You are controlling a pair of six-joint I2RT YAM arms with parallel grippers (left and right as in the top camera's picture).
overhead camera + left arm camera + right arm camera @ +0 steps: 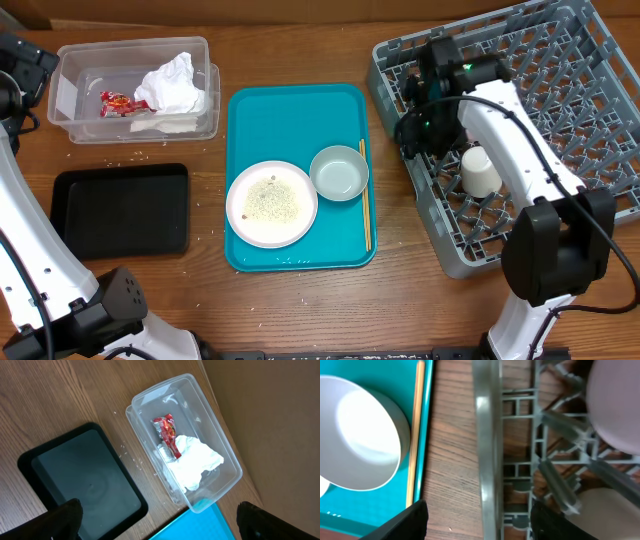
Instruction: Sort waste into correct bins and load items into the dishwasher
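The clear tub (130, 48) at the far left holds crumpled white napkins (175, 88) and a red-and-white wrapper (118, 102). The left wrist view shows the tub (197, 407), napkins (195, 462) and wrapper (169, 435). The black tray (120, 210) lies in front of it. A white plate (240, 215) with rice grains (270, 202), a grey-green bowl (339, 172) and chopsticks (365, 200) sit on the teal tray. A white cup (480, 172) stands in the grey dish rack (590, 90). My left gripper (160, 525) is open and empty high up, to the left of the tub. My right gripper (485, 522) is open and empty over the rack's left rim (487, 435).
The teal serving tray (290, 120) lies mid-table between the bins and the rack. In the right wrist view a pale pink rounded surface (615, 405) rests among the rack's pegs. Loose rice grains are scattered on the wood near the tub and the black tray (85, 475).
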